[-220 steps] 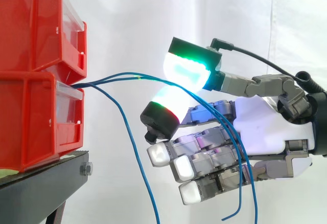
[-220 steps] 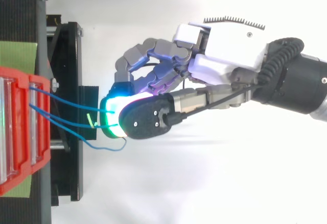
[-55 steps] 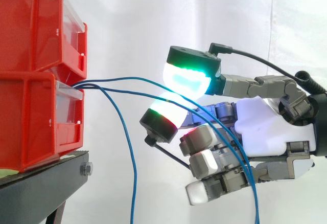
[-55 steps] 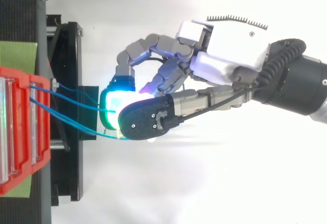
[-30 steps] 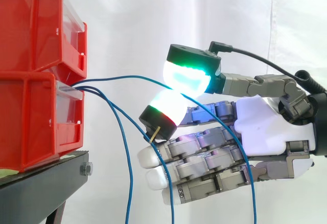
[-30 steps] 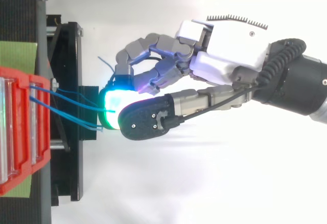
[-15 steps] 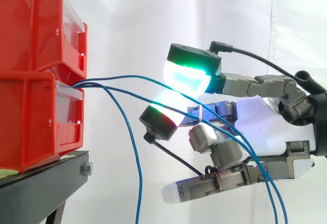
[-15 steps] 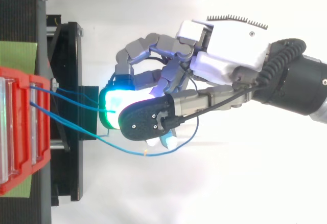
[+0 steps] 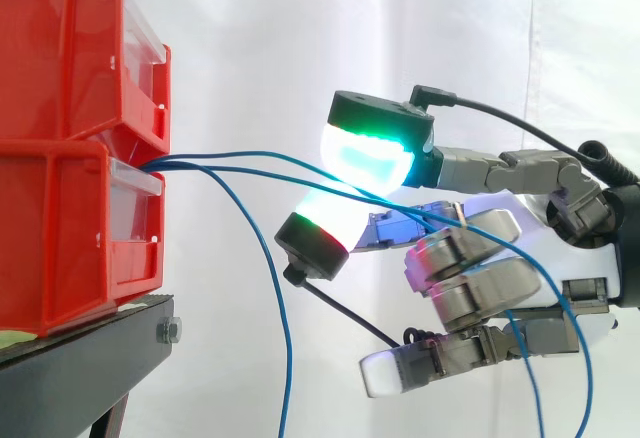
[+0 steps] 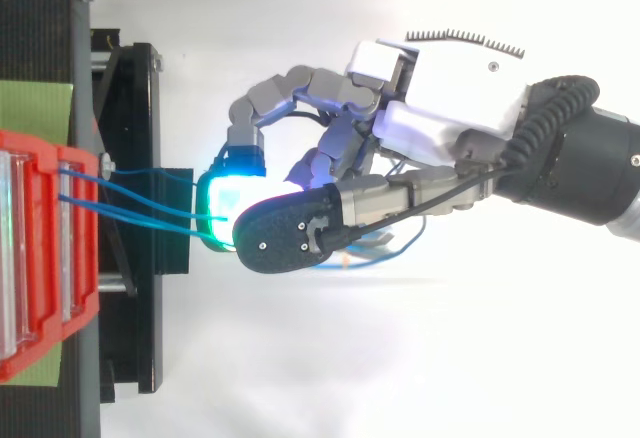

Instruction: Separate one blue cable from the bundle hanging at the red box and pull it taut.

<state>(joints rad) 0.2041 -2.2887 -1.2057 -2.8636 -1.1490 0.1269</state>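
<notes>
Several thin blue cables [image 9: 240,163] come out of the lower red box [image 9: 60,238] at the left. One cable [image 9: 272,288] droops straight down beside the stand. Two others run right, nearly level, into my hand [image 9: 545,220]. They pass between the glowing green-cyan upper pad [image 9: 368,153] and the pad below it [image 9: 312,236]. Then they cross the curled middle fingers [image 9: 470,268] and hang down at the right. One lower finger [image 9: 420,366] still points left. From above, the hand [image 10: 450,88] faces the box [image 10: 40,258], with a cable loop [image 10: 400,250] under it.
A second red box [image 9: 60,48] sits on top of the lower one. Both rest on a black stand [image 9: 90,368] at the left. A white curtain hangs behind. Open space lies between the stand and the hand.
The middle fingers have curled in over one of the two cables. The cable loop seen from above has drawn in under the hand, and the two cables now run straighter from the box.
</notes>
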